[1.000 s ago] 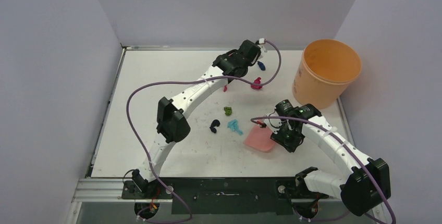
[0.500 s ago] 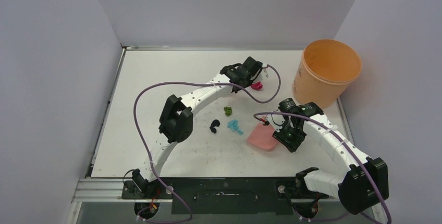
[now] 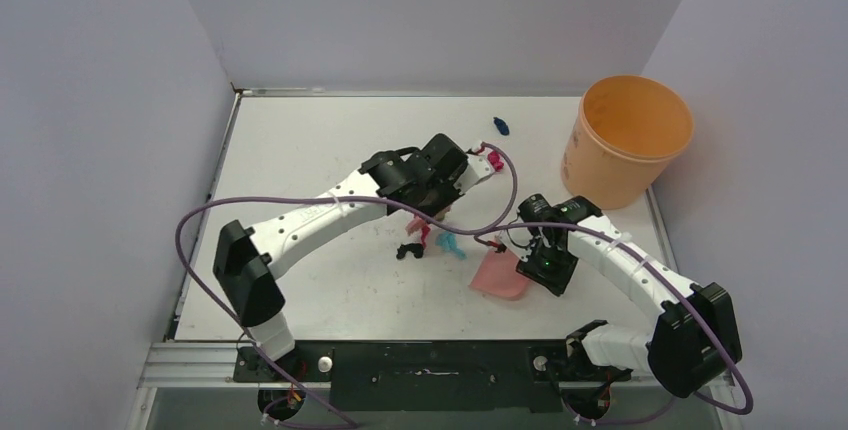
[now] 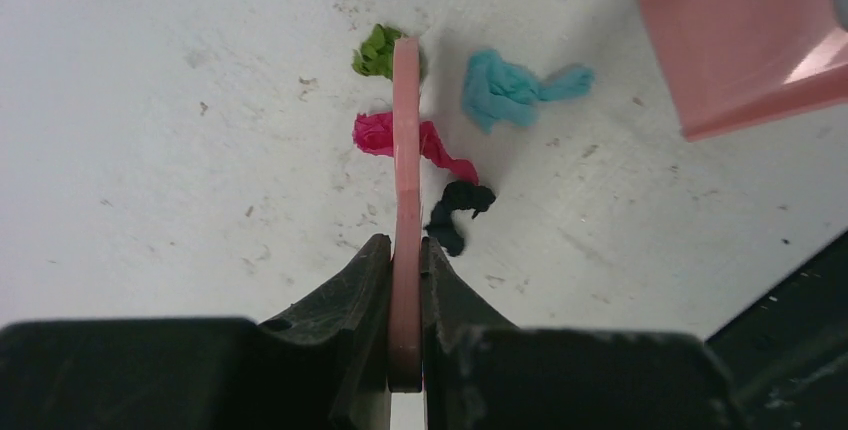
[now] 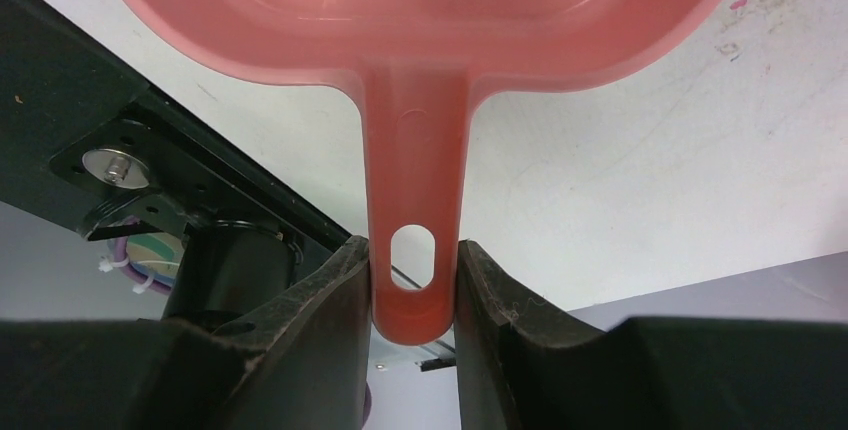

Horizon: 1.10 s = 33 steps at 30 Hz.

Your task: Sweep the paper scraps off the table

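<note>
Paper scraps (image 4: 500,90) lay around the brush (image 4: 406,150) pinched in the left fingers (image 4: 360,290); right fingers (image 5: 320,310) pinched the dustpan (image 5: 420,70).

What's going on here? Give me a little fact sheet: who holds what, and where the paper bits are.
Left gripper: shut on pink brush
Right gripper: shut on handle of pink dustpan
By the brush: green scrap, cyan scrap, magenta scrap, dark scrap
Farther back: dark blue scrap, another magenta scrap near it
Bin: orange bucket, far right corner
</note>
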Available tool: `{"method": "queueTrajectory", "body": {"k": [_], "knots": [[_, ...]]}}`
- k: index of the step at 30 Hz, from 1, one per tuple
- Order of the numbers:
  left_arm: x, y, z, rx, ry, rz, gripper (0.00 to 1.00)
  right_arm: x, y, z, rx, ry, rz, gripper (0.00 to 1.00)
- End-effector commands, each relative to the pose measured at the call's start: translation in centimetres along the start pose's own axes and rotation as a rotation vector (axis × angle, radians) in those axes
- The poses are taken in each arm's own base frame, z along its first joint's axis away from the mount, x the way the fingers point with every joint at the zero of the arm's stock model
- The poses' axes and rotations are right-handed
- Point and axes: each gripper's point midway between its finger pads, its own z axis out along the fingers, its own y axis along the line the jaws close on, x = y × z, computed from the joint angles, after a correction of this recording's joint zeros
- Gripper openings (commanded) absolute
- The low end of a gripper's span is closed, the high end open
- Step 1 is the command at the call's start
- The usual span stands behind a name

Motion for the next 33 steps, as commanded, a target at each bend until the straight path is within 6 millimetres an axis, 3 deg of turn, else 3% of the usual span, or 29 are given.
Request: {"method": "queueTrajectory", "body": {"k": [1,3,6,10,13,16,20,28,33], "knots": [[-1.9,-2.2,-4.8,0.080,-0.174,-0.207,0.00,0.0,-0.1,-0.2,0.022,0.019,-0.055,0.09],[-2.1,-1.8,-6.8,0.053,-0.228,-0.267,0.00,-0.1,0.1,-0.1,0.018,0.025,-0.081,0.09],[-1.2,1.6,-10.0,-0.121,-0.271,-0.405,0.00,-0.3,0.1,0.0,0.026,0.043,-0.127,0.09],[2.6,5.2,-13.1,-0.351,-0.211,-0.523,0.00,-0.6,-0.6,0.0,0.055,0.076,-0.178,0.09],[5.9,6.4,-13.5,-0.464,-0.097,-0.557,0.00,-1.2,-1.3,-0.5,0.068,0.081,-0.200,0.09],[8.3,6.7,-12.0,-0.524,0.011,-0.560,0.00,-1.8,-2.0,-0.8,0.081,0.089,-0.215,0.09],[9.5,6.6,-8.2,-0.561,0.061,-0.574,0.00,-2.8,-2.3,-0.9,0.069,0.087,-0.224,0.09],[6.5,3.6,-0.1,-0.360,0.023,-0.661,0.00,-4.7,-2.0,-0.5,0.008,0.053,-0.233,0.09],[4.4,-0.1,3.4,-0.168,0.036,-0.731,0.00,-5.8,-1.9,-0.1,-0.019,0.041,-0.229,0.09]]}}
